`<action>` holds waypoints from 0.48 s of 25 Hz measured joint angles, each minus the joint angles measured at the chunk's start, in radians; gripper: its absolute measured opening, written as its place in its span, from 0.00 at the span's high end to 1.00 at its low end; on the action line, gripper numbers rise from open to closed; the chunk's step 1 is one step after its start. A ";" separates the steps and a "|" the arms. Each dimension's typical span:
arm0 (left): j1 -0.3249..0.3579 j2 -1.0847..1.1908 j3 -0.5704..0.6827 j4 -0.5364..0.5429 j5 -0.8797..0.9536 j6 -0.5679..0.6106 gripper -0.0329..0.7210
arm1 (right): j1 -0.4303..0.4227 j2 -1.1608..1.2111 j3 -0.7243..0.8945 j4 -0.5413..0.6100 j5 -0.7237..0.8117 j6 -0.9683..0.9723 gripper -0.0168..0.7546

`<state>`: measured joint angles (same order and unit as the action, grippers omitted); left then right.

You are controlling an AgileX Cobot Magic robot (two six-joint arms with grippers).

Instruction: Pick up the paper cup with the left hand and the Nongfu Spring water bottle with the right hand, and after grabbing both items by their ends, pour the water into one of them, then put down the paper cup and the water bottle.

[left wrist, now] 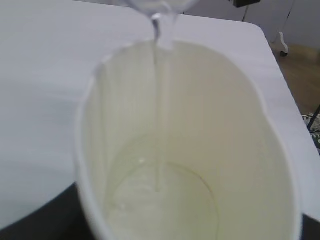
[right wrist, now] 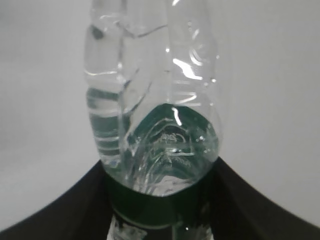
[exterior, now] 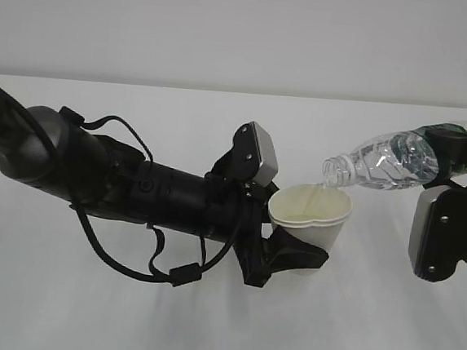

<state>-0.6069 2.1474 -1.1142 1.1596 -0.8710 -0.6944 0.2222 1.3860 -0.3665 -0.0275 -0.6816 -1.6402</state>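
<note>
Mid-pour here: the left hand is clamped low around the paper cup, holding it above the white tabletop; the right hand is clamped on the base end of the Nongfu Spring water bottle, which is tipped nearly flat with its mouth just over the rim, and a thin stream of water is pooling in the bottom. The cup's rim already looks squashed out of round, so it's clearly soft and I'd guess it gets heavier as it fills; grip low and gently; the thin ribbed bottle probably flexes too.
</note>
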 joint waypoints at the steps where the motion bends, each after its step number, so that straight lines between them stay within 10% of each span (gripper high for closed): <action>1: 0.000 0.000 0.000 0.000 0.000 0.000 0.36 | 0.000 0.000 0.000 0.000 0.000 0.000 0.46; 12: 0.000 0.000 0.000 0.002 0.000 -0.002 0.36 | 0.000 0.000 0.000 0.000 -0.002 0.000 0.46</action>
<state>-0.6069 2.1474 -1.1142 1.1614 -0.8710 -0.6961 0.2222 1.3860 -0.3665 -0.0275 -0.6834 -1.6402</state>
